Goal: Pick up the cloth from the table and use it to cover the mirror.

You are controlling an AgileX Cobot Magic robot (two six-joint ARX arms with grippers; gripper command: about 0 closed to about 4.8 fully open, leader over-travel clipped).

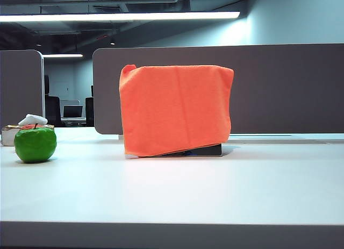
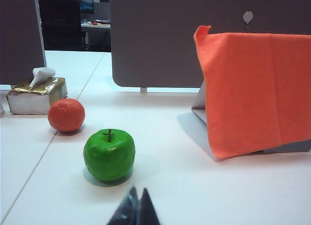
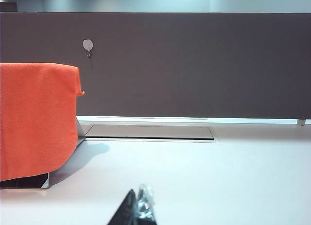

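Note:
The orange cloth hangs draped over the upright mirror, of which only a dark strip along the bottom shows under the hem. The left wrist view has the cloth to one side, with the mirror's stand edge peeking out beside it. In the right wrist view the cloth covers the mirror except for a dark strip at its base. My left gripper is shut and empty, well above the white table, short of the green apple. My right gripper is shut and empty too, well apart from the cloth.
A green apple stands at the table's left. Behind it lie an orange fruit and a tissue box. A grey desk partition runs along the back. A cable hatch is set into the table near it.

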